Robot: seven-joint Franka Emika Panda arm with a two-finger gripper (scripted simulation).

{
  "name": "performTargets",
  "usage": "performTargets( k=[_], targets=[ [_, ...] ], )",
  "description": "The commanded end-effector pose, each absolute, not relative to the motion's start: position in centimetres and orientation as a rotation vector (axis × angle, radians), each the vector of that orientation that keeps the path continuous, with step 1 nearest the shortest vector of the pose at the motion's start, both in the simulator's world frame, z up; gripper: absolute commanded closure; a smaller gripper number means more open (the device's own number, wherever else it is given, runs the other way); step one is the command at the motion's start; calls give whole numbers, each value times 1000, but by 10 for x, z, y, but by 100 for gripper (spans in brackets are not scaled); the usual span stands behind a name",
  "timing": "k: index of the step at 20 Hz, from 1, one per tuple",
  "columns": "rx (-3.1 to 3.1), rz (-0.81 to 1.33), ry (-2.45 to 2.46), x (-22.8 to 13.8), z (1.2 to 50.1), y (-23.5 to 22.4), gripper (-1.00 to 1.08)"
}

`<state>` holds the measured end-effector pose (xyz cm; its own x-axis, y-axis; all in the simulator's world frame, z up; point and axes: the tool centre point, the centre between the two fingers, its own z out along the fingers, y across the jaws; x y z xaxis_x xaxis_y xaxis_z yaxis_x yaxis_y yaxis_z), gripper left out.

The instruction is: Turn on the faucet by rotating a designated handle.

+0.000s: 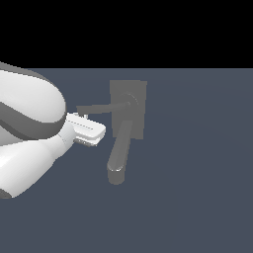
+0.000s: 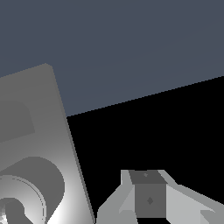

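The dull grey faucet stands on a flat back plate [image 1: 136, 96] with a round hub [image 1: 130, 102]. Its thick rounded spout [image 1: 119, 153] runs down toward the viewer. The handle [image 1: 99, 107] is a thin bar reaching from the hub toward the exterior view's left. My gripper [image 1: 83, 117] sits just below the handle's free end, close to it or touching it. The wrist view shows the back plate [image 2: 39, 131], the hub [image 2: 30, 192] and pale fingers [image 2: 183, 205] around a darker grey block [image 2: 150, 199]. The frames do not show whether the jaws are open or shut.
My large white arm [image 1: 24, 128] fills the exterior view's left side. The faucet stands on a plain dark blue-grey floor [image 1: 197, 173], with black background behind.
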<state>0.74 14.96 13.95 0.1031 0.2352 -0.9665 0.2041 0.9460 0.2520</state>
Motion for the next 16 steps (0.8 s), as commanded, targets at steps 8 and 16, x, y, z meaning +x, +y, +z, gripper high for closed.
performTargets(
  k=[8, 16],
  targets=[
    [267, -8, 1475, 10, 144, 142, 108],
    [179, -36, 1498, 9, 143, 147, 108]
  ],
)
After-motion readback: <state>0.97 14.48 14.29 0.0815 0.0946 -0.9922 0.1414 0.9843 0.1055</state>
